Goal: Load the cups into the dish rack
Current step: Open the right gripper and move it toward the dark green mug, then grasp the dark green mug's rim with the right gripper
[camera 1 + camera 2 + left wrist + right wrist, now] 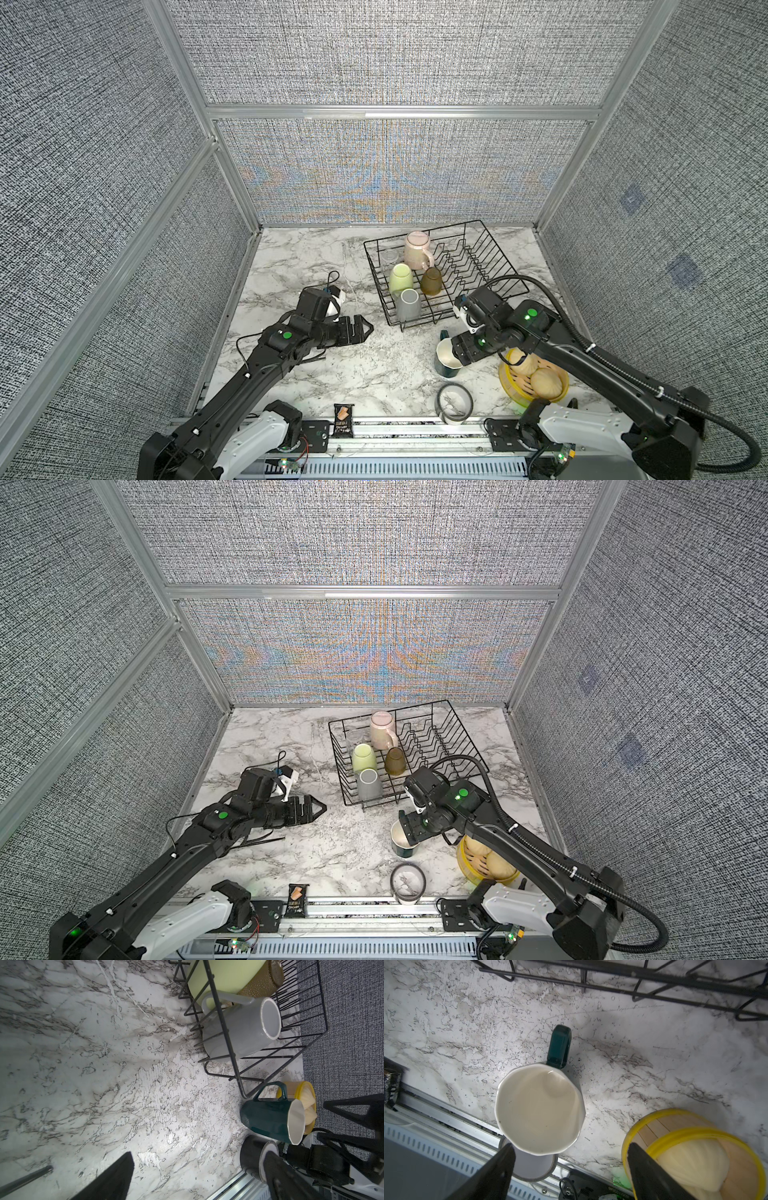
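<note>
Right gripper point(454, 354), in both top views, hangs with jaws spread wide and empty over the upright dark teal mug point(446, 365), on the table point(332, 374) just nearer than the dish rack point(461, 262). Left gripper point(362, 328), also wide and empty, hovers left of the rack. Left wrist view: the mug point(268, 1118) stands outside the rack's near corner. Right wrist view: its cream mouth shows between two wide-set black fingers point(497, 1171).

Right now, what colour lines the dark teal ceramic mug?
Cream white; right wrist view shows the mug.
</note>
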Tool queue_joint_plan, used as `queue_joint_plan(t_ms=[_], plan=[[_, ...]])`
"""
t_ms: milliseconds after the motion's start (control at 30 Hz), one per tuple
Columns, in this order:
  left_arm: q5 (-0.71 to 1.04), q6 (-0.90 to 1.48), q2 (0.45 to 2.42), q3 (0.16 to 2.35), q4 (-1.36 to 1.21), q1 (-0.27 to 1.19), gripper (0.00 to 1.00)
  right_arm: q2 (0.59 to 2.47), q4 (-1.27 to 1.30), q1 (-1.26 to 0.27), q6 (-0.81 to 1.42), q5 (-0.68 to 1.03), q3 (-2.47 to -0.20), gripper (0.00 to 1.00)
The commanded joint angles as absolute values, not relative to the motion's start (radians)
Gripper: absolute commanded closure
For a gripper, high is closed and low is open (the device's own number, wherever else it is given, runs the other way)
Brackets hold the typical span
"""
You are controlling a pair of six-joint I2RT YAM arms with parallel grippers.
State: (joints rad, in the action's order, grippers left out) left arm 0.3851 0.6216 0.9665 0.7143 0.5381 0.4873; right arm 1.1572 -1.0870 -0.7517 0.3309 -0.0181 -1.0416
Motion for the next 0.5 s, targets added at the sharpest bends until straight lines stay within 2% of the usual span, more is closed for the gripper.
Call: queue_joint_plan(t_ms=[0, 333, 467], plan=[[0.396, 0.623, 0.969, 0.716, 0.516, 0.486, 0.02, 1.177, -1.069, -0.752, 0.383, 0.016, -1.011, 0.16], [0.413, 0.634, 0.967, 0.709, 0.511, 0.487, 0.02, 1.296, -0.954, -0.744, 0.400, 0.002, -0.930, 0.29], [0.414, 0.645, 0.959, 0.696, 0.499, 0.487, 0.02, 1.312, -0.921, -0.744, 0.400, -0.006, -0.915, 0.44]])
